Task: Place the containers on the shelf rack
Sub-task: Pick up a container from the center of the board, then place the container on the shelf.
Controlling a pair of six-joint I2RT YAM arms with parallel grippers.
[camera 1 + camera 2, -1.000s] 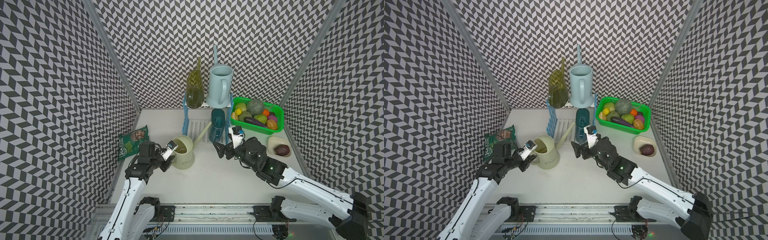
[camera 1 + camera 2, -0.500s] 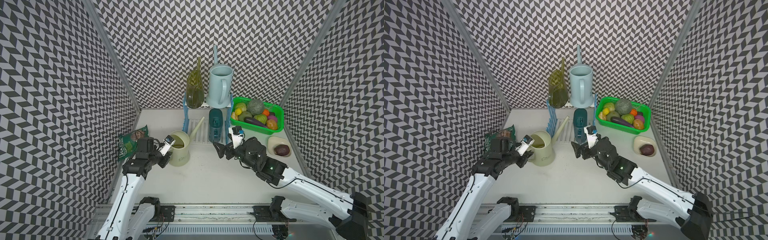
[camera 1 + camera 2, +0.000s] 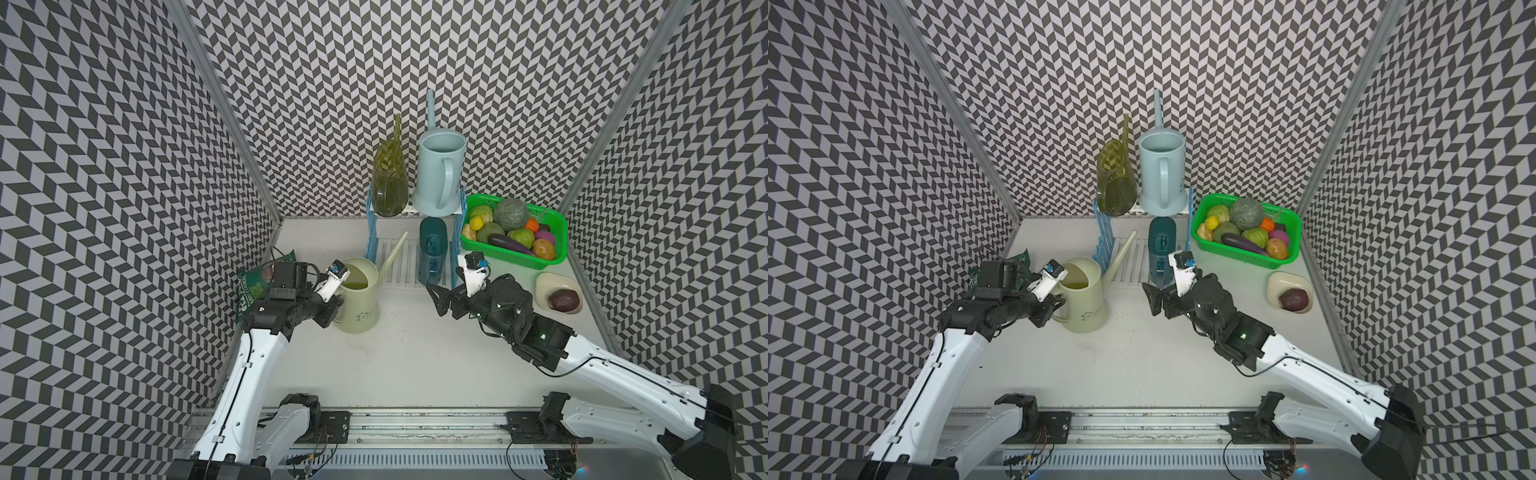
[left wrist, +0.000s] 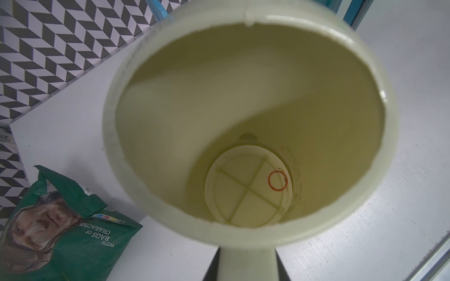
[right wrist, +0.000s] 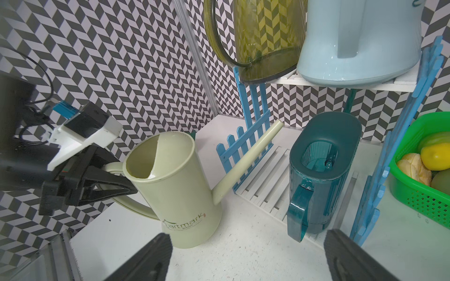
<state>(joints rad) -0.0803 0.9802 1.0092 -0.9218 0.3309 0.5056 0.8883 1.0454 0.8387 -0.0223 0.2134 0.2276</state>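
Cream can [image 3: 358, 301] drawn leftward, left gripper [image 3: 332, 309] pinching its handle, spout over shelf rack [image 3: 372, 245], right gripper [image 3: 446, 291] agape, empty, by teal can [image 3: 432, 253].

I'm seeing the shelf rack [image 3: 372, 243] standing at the back of the surface [image 3: 415, 353], the left upper can [image 3: 390, 183] and right upper can [image 3: 438, 174] sitting on its top shelf, the lower can [image 3: 432, 249] beneath the right one. The fourth can [image 3: 359, 299] is standing front-left of the rack, a bag [image 3: 251, 289] left of it. A basket [image 3: 513, 259] is sitting right of the rack, a dish [image 3: 543, 281] before it.
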